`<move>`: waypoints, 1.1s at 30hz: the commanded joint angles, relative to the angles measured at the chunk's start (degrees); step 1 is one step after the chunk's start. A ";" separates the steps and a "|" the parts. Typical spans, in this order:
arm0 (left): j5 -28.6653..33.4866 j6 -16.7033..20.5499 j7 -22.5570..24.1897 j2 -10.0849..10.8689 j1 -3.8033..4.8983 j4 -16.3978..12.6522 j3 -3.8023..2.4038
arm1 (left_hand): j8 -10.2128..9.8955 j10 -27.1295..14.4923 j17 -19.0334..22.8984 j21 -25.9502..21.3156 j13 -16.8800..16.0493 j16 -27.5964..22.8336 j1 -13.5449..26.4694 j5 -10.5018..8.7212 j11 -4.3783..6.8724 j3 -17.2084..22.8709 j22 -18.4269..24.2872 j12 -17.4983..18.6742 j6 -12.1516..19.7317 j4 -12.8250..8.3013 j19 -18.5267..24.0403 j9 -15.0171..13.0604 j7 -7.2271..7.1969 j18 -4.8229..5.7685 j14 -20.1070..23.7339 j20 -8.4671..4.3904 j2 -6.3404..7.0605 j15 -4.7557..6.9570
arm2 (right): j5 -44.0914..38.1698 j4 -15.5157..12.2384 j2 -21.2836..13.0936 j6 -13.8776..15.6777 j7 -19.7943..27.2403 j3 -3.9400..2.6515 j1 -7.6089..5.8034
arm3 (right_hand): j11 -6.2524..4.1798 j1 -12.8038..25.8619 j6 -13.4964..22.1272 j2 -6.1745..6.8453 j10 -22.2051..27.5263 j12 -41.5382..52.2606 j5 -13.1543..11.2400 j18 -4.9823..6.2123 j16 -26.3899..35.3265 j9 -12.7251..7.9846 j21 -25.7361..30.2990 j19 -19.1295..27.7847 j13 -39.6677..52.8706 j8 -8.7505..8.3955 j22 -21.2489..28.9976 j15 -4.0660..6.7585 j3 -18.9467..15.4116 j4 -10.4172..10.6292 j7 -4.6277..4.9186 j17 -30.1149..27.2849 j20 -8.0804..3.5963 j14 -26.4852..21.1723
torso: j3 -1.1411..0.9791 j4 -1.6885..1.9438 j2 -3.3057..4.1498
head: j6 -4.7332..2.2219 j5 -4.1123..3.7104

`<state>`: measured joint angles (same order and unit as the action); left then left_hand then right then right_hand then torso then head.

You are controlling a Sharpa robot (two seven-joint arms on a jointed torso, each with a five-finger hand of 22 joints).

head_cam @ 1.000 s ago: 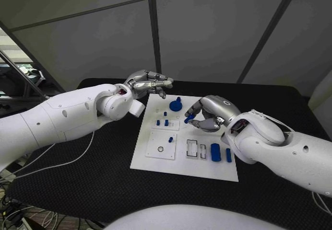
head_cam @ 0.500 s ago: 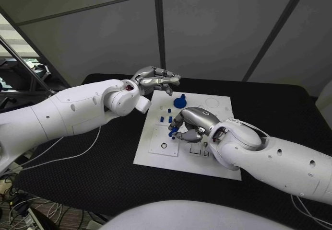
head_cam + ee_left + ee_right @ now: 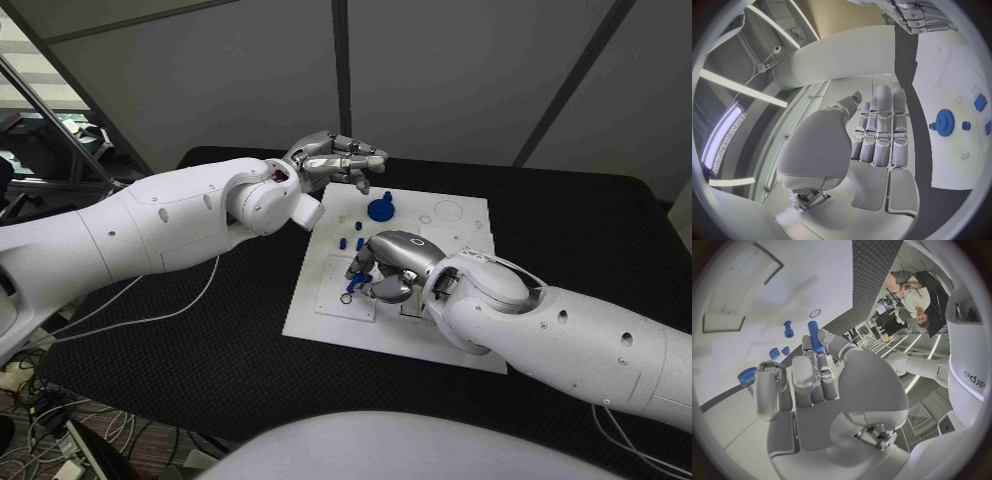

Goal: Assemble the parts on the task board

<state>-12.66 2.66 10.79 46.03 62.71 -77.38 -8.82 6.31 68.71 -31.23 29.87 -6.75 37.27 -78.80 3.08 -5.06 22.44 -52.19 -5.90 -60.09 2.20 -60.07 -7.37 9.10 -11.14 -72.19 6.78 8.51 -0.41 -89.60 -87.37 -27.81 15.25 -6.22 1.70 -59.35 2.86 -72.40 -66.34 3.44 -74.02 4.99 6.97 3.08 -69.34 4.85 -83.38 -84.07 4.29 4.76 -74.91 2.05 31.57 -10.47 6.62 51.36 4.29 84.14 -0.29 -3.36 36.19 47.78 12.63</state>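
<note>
right hand (image 3: 387,268): pinching blue peg (image 3: 356,283) above task board (image 3: 447,345) | left hand (image 3: 339,160): fingers curled in, holding nothing, near blue gear (image 3: 379,209)

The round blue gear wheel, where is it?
In the head view the round blue gear wheel sits at the white task board's far end, just right of the left hand.
</note>
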 commanded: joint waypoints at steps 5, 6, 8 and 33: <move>0.58 -0.70 0.21 -0.22 0.20 -0.01 -0.02 | -0.37 -0.32 0.09 -0.23 -0.08 -0.18 0.11 -0.32 -0.21 -0.31 0.05 0.19 0.16 0.10 -0.40 -0.07 -0.12 0.75 0.15 0.19 -0.30 -0.44 | -1.01 0.56 0.90 -2.35 0.57 0.39 0.13 | -0.08 -0.24 0.24 -0.04 0.02 -0.43 0.34 -0.82 0.20 -0.05 0.41 -1.30 0.00 -0.42 -6.70 0.05 0.04 -0.20 0.07 -0.14 -0.24 -0.33 | -0.01 -0.01 -0.04 | 0.24 0.35; 0.58 -0.71 0.21 -0.25 0.21 0.00 -0.01 | -0.37 -0.32 0.09 -0.23 -0.08 -0.18 0.11 -0.32 -0.21 -0.31 0.05 0.19 0.16 0.10 -0.40 -0.07 -0.12 0.75 0.15 0.19 -0.30 -0.44 | -1.10 0.58 0.99 -2.37 0.58 0.49 0.15 | -0.08 -0.24 0.24 -0.04 0.02 -0.43 0.34 -0.82 0.20 -0.05 0.41 -1.30 0.00 -0.42 -6.70 0.05 0.04 -0.20 0.07 -0.14 -0.24 -0.33 | -0.02 0.00 -0.05 | 0.27 0.40; 0.59 -0.74 0.20 -0.31 0.22 0.02 0.00 | -0.37 -0.32 0.09 -0.23 -0.08 -0.18 0.11 -0.32 -0.21 -0.31 0.05 0.19 0.16 0.10 -0.40 -0.07 -0.12 0.75 0.15 0.19 -0.30 -0.44 | -1.25 0.62 1.13 -2.42 0.59 0.65 0.18 | -0.05 -0.23 0.29 -0.06 0.10 -0.52 0.35 -0.80 0.20 -0.06 0.47 -1.25 -0.01 -0.48 -6.62 0.03 0.06 -0.21 0.09 -0.15 -0.22 -0.34 | -0.03 0.00 -0.06 | 0.30 0.44; 0.59 -0.91 -0.07 -0.45 0.39 0.12 0.11 | -0.37 -0.32 0.09 -0.23 -0.08 -0.18 0.11 -0.32 -0.21 -0.31 0.05 0.19 0.16 0.10 -0.40 -0.07 -0.12 0.75 0.15 0.19 -0.30 -0.44 | -4.45 2.20 2.51 -4.43 -1.53 0.98 0.28 | 0.53 0.83 1.17 0.84 1.79 -1.46 0.04 -0.58 0.57 -0.27 1.22 -0.72 -0.27 -1.10 -5.80 -0.44 -0.34 -0.08 0.53 -0.93 0.13 -0.53 | -0.01 -0.01 -0.03 | 0.45 1.09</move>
<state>-12.50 2.41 10.65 45.64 62.95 -77.24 -8.68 6.31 68.71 -31.23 29.88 -6.73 37.28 -78.79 3.08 -5.06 22.45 -52.21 -5.90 -60.09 2.20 -60.07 -7.35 9.10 -11.14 -72.19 6.78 8.51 -0.41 -92.45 -85.39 -25.34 11.89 -6.88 2.63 -59.03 3.39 -71.98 -65.53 3.86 -72.85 3.76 7.21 3.10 -69.05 4.66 -82.51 -84.07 4.28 3.97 -74.91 1.83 31.52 -10.43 7.06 50.49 4.29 83.92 -0.30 -3.40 36.16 48.21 13.71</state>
